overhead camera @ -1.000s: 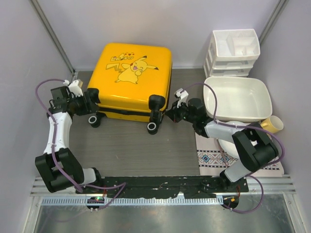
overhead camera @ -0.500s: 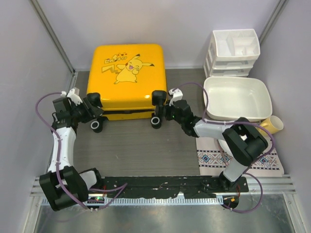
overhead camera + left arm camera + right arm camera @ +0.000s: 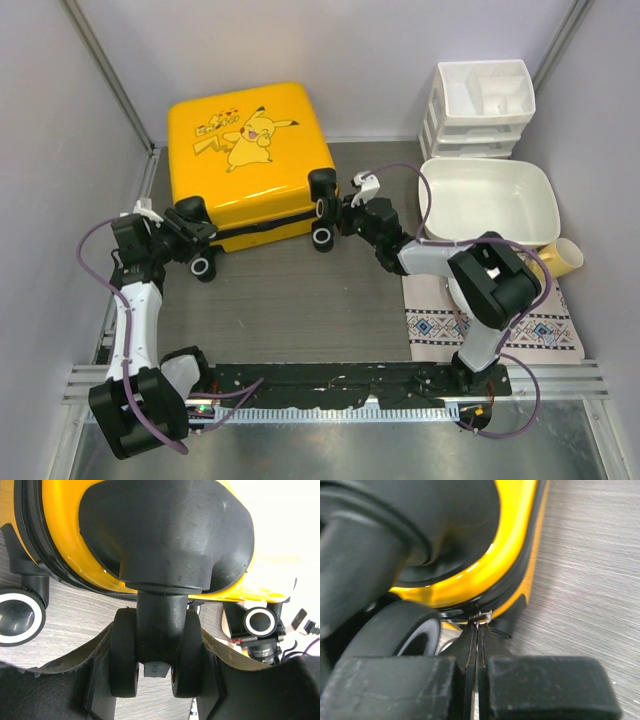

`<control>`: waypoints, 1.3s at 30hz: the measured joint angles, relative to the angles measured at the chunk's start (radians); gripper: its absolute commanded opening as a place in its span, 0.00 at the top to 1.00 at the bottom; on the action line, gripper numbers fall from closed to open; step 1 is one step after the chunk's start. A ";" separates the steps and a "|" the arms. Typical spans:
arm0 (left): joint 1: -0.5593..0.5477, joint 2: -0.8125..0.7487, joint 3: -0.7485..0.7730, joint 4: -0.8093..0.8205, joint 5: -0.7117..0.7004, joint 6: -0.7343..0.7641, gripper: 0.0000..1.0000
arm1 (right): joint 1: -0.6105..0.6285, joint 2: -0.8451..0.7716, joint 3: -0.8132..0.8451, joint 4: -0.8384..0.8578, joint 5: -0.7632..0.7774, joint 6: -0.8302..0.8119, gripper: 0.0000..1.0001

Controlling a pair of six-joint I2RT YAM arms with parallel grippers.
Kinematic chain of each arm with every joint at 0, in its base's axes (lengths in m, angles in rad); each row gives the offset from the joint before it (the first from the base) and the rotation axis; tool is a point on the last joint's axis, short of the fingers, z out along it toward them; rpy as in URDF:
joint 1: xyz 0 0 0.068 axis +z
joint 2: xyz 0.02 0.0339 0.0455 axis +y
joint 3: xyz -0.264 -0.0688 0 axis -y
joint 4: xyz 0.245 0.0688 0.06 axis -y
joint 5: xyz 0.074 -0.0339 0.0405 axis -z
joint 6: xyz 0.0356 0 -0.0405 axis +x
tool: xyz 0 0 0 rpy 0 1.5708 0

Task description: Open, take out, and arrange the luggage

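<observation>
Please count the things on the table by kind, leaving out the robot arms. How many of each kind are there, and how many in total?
yellow suitcase: 1
white drawer organizer: 1
white basin: 1
cup: 1
patterned mat: 1
white plate: 1
Total: 6

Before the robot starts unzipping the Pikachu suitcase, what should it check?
1. Steady hold: left gripper clamps a wheel: ok.
2. Pulling grip: right gripper pinches the zipper pull: ok.
3. Pose: suitcase lies flat, lid closed: ok.
4. Zipper track free all the way round: cannot tell, the far side is hidden.
5. Room: white basin stands apart from the suitcase: ok.
</observation>
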 measured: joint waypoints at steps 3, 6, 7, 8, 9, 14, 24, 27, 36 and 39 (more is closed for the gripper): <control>-0.001 -0.014 0.000 -0.027 0.002 -0.023 1.00 | 0.011 -0.045 -0.085 0.079 -0.036 -0.008 0.99; 0.000 -0.013 0.003 -0.043 0.006 -0.021 1.00 | 0.027 -0.058 -0.150 0.172 -0.031 -0.039 0.99; 0.000 -0.007 0.008 -0.047 0.006 -0.021 1.00 | 0.034 -0.057 -0.156 0.192 -0.019 -0.050 0.99; 0.000 0.001 0.015 -0.051 0.006 -0.021 1.00 | 0.042 -0.055 -0.160 0.214 0.003 -0.064 0.99; 0.000 0.008 0.020 -0.054 0.003 -0.021 1.00 | 0.051 -0.051 -0.161 0.228 0.022 -0.075 0.99; -0.002 0.050 0.040 -0.068 0.015 -0.024 1.00 | 0.121 0.005 -0.161 0.330 0.183 -0.171 0.99; -0.001 0.051 0.023 -0.034 0.039 -0.063 1.00 | 0.221 0.090 -0.198 0.520 0.187 -0.389 0.99; -0.002 0.040 0.000 -0.001 0.038 -0.072 1.00 | 0.234 0.092 -0.202 0.531 0.195 -0.410 0.99; -0.018 0.001 -0.026 0.037 0.002 -0.096 1.00 | 0.335 0.172 -0.053 0.474 0.264 -0.392 0.99; -0.021 -0.008 -0.030 0.039 -0.008 -0.096 1.00 | 0.366 0.189 0.004 0.420 0.303 -0.367 0.99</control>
